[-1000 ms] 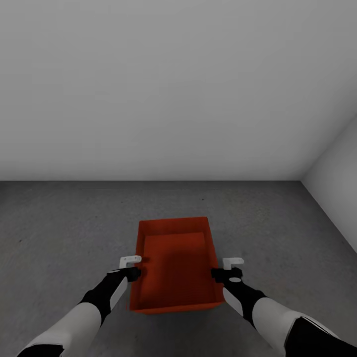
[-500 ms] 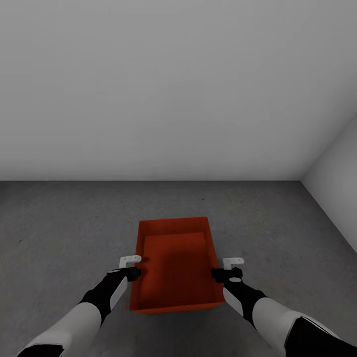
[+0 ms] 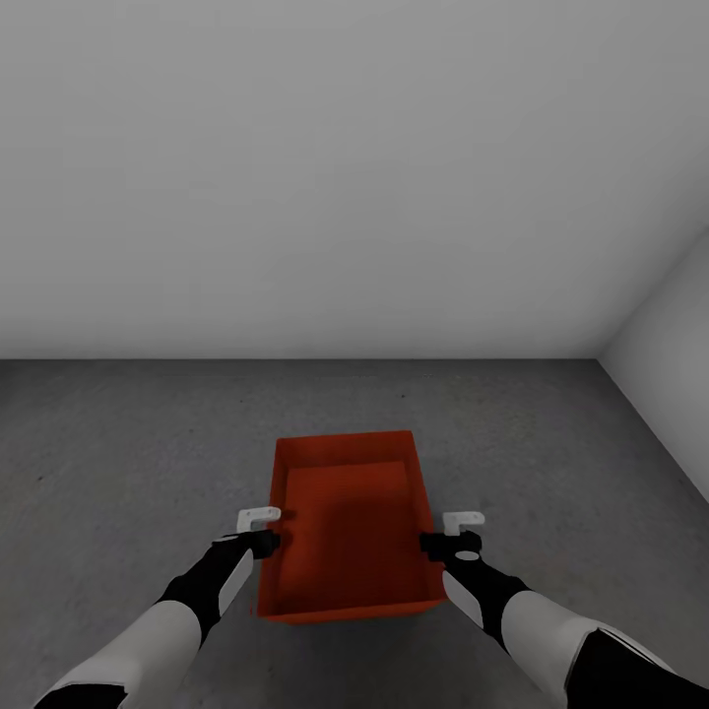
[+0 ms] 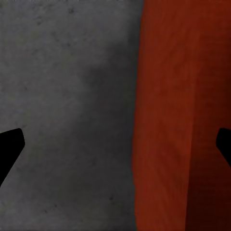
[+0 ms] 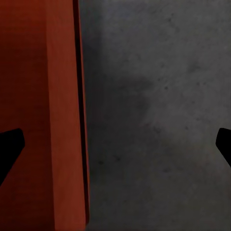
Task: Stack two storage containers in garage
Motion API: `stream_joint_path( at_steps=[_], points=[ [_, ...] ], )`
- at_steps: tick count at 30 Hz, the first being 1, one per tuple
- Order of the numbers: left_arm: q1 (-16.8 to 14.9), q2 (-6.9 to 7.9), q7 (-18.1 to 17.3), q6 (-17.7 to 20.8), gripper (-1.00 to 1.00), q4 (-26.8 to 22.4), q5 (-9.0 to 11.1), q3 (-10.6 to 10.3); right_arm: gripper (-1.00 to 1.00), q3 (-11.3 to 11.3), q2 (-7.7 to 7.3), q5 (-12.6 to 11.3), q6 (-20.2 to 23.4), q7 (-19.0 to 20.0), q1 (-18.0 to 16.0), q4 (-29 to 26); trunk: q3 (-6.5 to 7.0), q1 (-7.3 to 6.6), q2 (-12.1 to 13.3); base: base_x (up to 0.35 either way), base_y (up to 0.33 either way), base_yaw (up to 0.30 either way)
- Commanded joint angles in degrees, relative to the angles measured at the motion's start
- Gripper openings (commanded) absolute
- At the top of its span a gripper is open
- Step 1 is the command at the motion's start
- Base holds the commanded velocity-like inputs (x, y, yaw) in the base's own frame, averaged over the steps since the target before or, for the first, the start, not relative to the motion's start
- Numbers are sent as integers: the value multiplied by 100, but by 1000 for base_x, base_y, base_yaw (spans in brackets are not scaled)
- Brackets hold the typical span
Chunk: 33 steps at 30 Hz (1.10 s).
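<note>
Two lidless orange-red rectangular ribbed bins sit stacked on the dark grey speckled concrete floor [image 3: 118,463], well short of the grey-white wall [image 3: 345,177]. Left gripper [image 3: 262,530] and right gripper [image 3: 445,532] flank the upper one's long walls, each spread wide across a rim, clamping nothing. Judged step: second container stacked on the first. Next: withdraw both arms clear and back away.

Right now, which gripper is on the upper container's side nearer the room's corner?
The right gripper, at the upper storage container's right wall, toward the side wall; the left gripper is at the opposite wall.
</note>
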Motion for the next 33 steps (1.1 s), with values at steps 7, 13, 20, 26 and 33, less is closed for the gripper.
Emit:
stream_joint_path(
  at_steps=[7, 13, 20, 26, 33],
  points=[
    [0, -1, 30, 28, 100, -7, 61, 0, 100, 47, 2, -61, -19, -22, -3, -4, 86, -110, 199, 0, 0, 0],
    [0, -1, 30, 28, 100, -7, 61, 2, 100, 47, 0, -61, -15, -22, -3, -2, 194, -242, 439, 0, 0, 0],
    [0, -1, 30, 28, 100, -10, 61, 2, 100, 47, 0, -61, -15, -22, -3, -4, 284, -352, 640, 0, 0, 0],
    [0, -1, 30, 28, 100, -15, 61, 2, 100, 47, 0, -61, -15, -22, -3, -2, 284, -352, 640, 0, 0, 0],
    [0, -1, 30, 28, 100, -16, 61, 2, 100, 47, 0, -61, -15, -22, -3, -2, 409, -506, 921, 0, 0, 0]
  ],
)
